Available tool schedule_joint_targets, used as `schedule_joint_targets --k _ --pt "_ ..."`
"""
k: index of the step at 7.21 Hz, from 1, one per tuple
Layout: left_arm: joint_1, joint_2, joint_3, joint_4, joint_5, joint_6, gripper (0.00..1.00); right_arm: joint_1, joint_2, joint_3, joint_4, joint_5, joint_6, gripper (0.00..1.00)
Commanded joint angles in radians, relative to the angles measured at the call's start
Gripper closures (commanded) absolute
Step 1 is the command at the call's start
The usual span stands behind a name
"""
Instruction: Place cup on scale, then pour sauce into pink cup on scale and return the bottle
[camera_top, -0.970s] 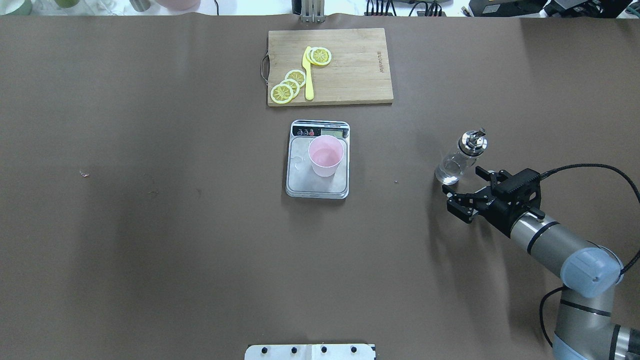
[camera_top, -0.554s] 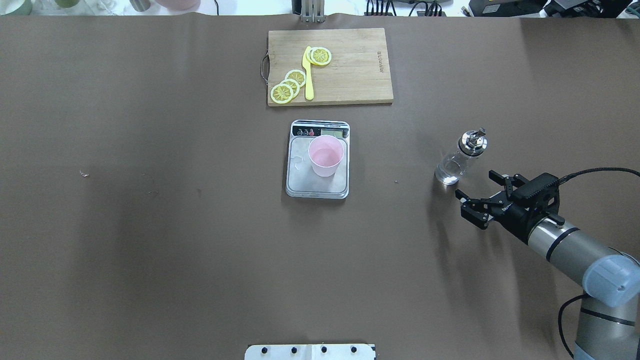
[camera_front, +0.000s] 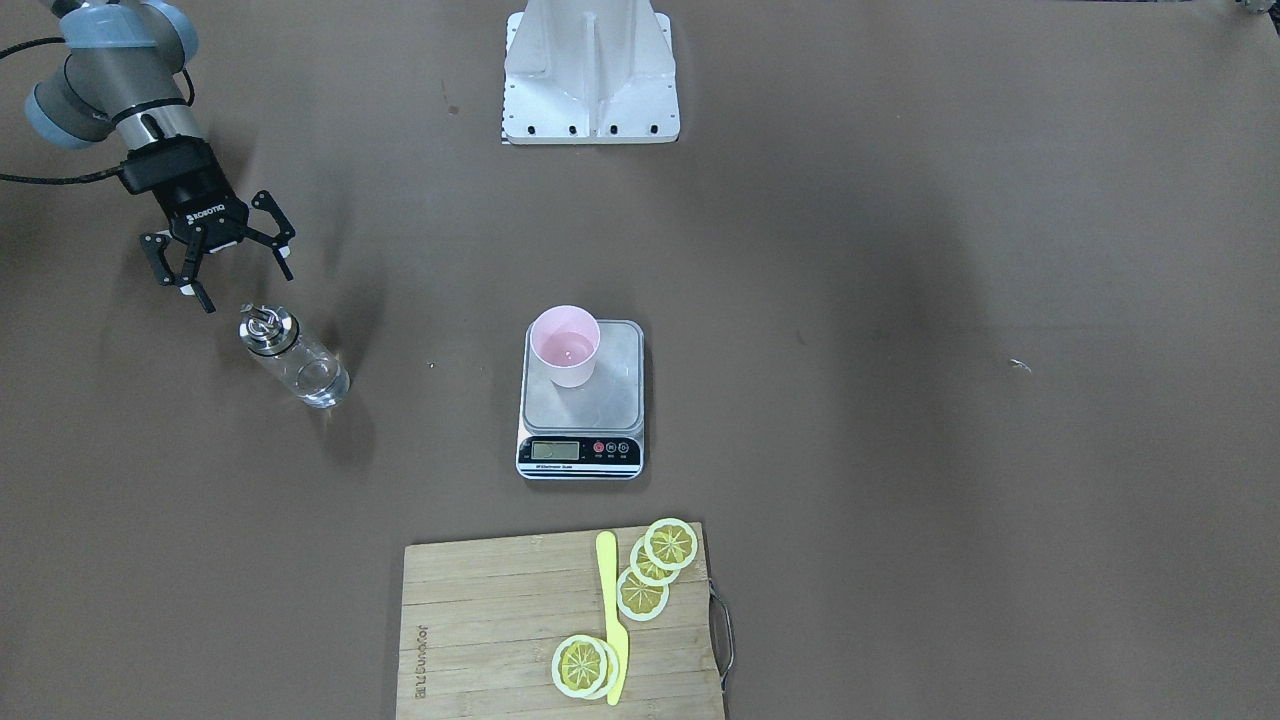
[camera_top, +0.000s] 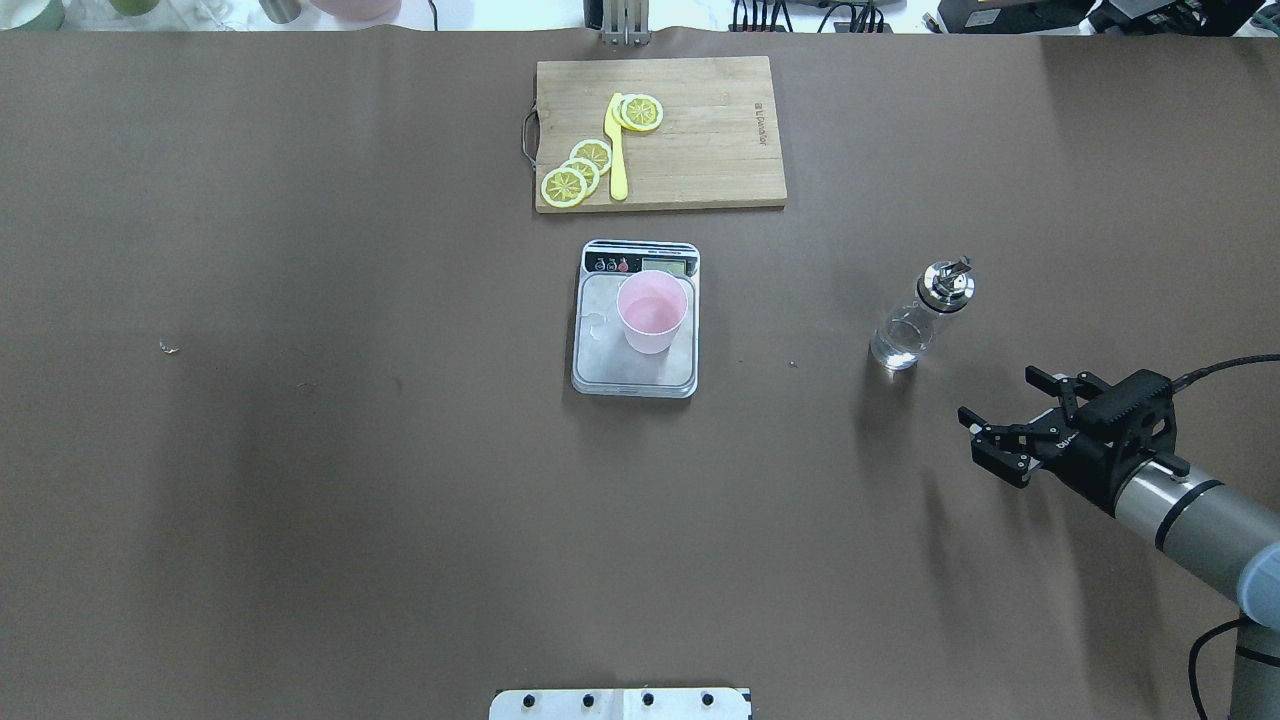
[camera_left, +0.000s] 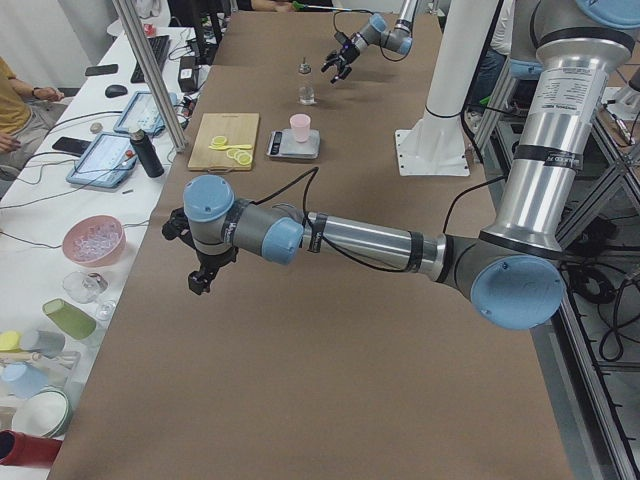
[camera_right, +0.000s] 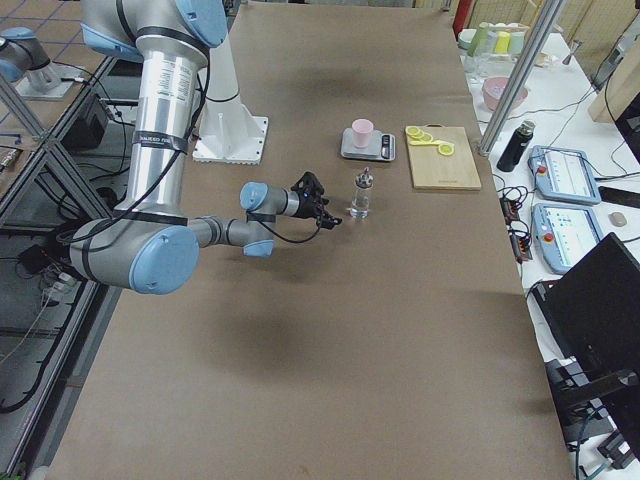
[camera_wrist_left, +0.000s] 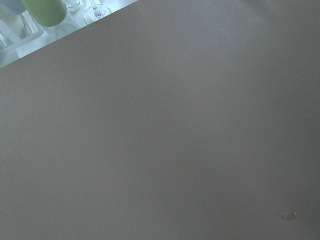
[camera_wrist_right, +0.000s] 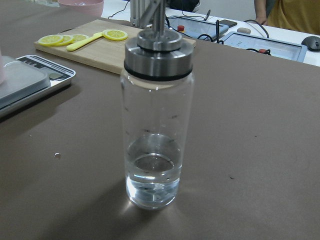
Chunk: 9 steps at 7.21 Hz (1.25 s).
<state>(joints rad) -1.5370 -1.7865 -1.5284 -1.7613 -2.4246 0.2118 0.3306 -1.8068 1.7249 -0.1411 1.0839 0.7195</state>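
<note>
Brown paper covers our table (camera_top: 300, 480); the pink cup (camera_top: 651, 312) sits on the scale (camera_top: 604, 366). Right of it our right gripper (camera_top: 998, 393) gapes empty near the bottle (camera_top: 916, 320). Our left gripper (camera_left: 200, 272) hangs open and empty above the table.

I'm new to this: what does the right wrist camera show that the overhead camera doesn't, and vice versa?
Only the right wrist view: the shallow clear liquid inside the bottle, seen close from the side, and a person in yellow beyond the table. Only the overhead view: the whole pink cup standing on the scale, and the open right gripper, apart from the bottle. Both: the bottle, the scale, the cutting board with lemon slices and a yellow knife.
</note>
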Motion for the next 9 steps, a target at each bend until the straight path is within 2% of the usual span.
schedule_joint_targets --k 1,4,5,7,9 --pt "0.000 -0.001 0.007 -0.001 -0.001 0.001 0.02 0.036 -0.069 0.013 0.000 0.002 -0.005 0.01" --pt "0.000 0.002 0.005 -0.003 -0.001 0.000 0.02 0.189 -0.091 -0.002 -0.003 0.042 0.001 0.01" --pt "0.000 0.002 0.005 -0.003 -0.001 0.000 0.02 0.274 -0.085 -0.005 -0.009 0.123 0.001 0.01" --pt "0.000 0.007 0.004 -0.003 -0.001 0.001 0.02 0.584 -0.001 -0.103 -0.029 0.500 0.002 0.00" --pt "0.000 0.007 0.001 -0.003 -0.001 0.003 0.02 0.868 0.125 -0.189 -0.169 0.905 -0.015 0.00"
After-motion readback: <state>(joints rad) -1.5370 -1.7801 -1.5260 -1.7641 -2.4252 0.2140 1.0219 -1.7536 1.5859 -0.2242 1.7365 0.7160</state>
